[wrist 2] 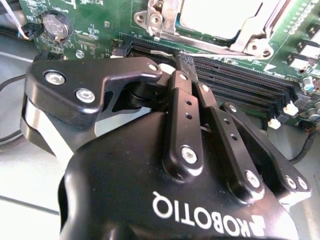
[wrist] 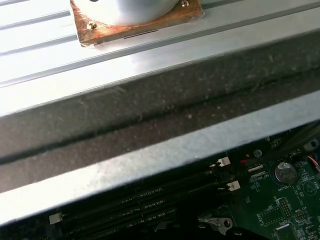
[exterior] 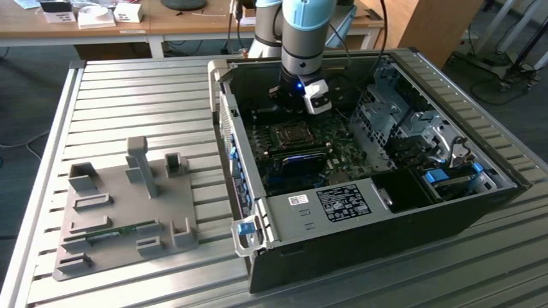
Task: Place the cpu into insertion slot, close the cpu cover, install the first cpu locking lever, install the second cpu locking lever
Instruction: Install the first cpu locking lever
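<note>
Gripper over the motherboard, inside the case.
We see its fingers closed together, empty; the cpu sits under its cover, cut off.

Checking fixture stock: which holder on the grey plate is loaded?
The long low holder near the plate's front edge: a green circuit strip lies in it. The other holders look empty.

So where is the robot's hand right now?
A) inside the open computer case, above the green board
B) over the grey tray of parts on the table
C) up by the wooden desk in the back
A: in the exterior view the hand hangs inside the open computer case, and the second wrist view shows its fingers just above the green board.
</note>
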Controlling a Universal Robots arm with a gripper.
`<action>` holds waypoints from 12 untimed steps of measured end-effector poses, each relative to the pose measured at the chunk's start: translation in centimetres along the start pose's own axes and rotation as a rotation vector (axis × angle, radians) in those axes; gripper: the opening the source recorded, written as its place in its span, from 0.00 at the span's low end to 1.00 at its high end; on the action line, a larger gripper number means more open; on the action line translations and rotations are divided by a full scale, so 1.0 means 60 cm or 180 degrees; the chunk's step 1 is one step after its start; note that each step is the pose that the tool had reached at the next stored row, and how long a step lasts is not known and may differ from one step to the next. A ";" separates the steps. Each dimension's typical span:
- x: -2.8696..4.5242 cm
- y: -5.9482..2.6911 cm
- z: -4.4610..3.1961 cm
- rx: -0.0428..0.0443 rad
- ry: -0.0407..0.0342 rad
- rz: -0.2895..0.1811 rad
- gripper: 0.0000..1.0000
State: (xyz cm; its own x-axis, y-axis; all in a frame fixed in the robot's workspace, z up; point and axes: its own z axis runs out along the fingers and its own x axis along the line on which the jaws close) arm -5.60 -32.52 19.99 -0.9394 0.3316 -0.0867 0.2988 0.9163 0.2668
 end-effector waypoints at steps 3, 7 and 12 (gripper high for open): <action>0.001 -0.001 0.004 -0.0003 -0.0014 -0.0004 0.11; 0.001 -0.002 0.007 0.0006 -0.0031 -0.0010 0.11; 0.001 -0.001 0.004 0.0041 -0.0045 -0.0016 0.11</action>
State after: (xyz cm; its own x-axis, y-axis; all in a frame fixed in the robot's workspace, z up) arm -5.62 -32.53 19.72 -0.9385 0.3301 -0.1014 0.2964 0.9207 0.2538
